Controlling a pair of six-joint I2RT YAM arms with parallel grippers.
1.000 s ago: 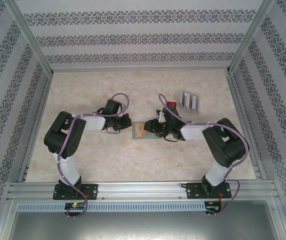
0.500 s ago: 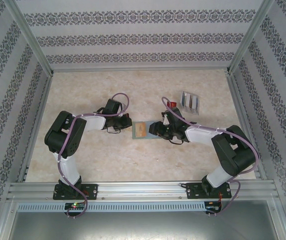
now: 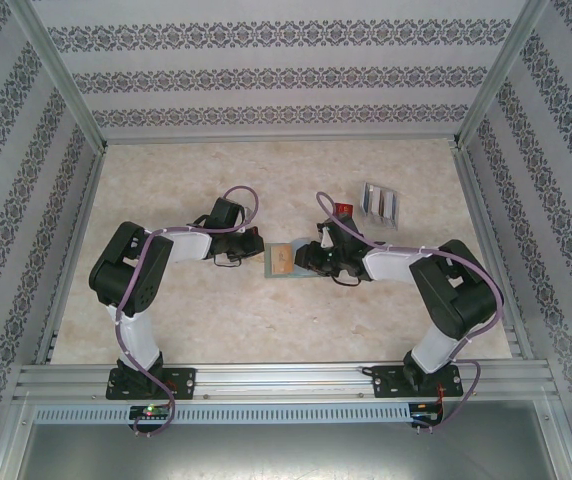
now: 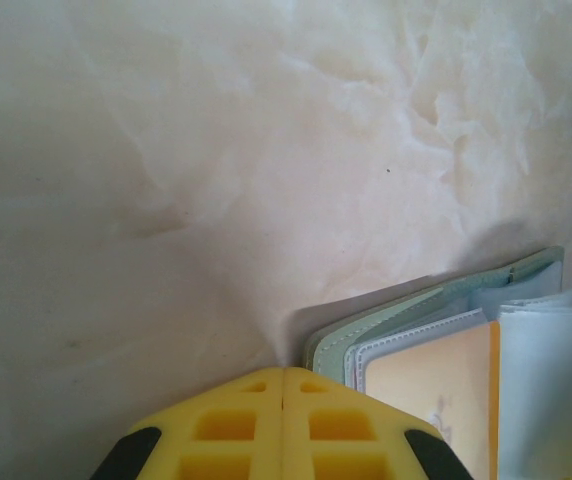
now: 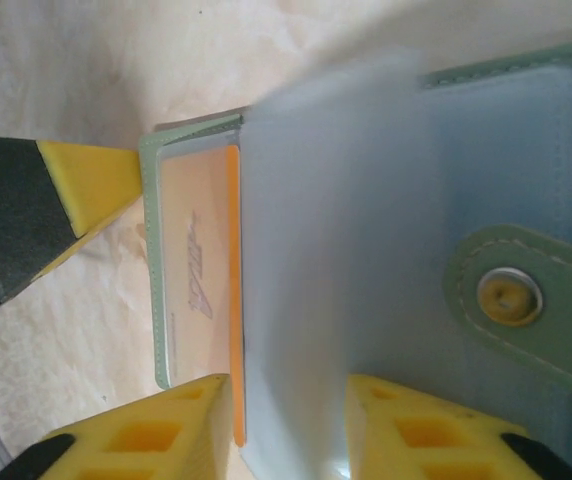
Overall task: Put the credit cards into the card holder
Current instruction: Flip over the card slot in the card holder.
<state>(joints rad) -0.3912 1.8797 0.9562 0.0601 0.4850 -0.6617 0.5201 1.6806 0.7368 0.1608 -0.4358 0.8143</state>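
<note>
The grey-green card holder (image 3: 282, 262) lies open on the table between both grippers. My left gripper (image 4: 284, 371) is shut, and its tip presses at the holder's (image 4: 406, 312) corner edge. A yellow-gold credit card (image 4: 436, 385) sits in a clear pocket of the holder. My right gripper (image 5: 286, 385) is open, its yellow fingers (image 5: 156, 430) astride a blurred pale-blue plastic leaf (image 5: 336, 230) of the holder. The gold card (image 5: 198, 280) lies left of that leaf. A red credit card (image 3: 343, 210) lies flat behind the right gripper (image 3: 307, 257).
A clear slotted stand (image 3: 378, 203) with cards upright in it stands at the back right. The holder's strap with its snap button (image 5: 508, 297) lies to the right of my right fingers. Aluminium rails and patterned walls fence the table.
The right arm swung its elbow out to the right and came back, its gripper staying at the holder. Its jaws have narrowed. The left arm has not moved.
</note>
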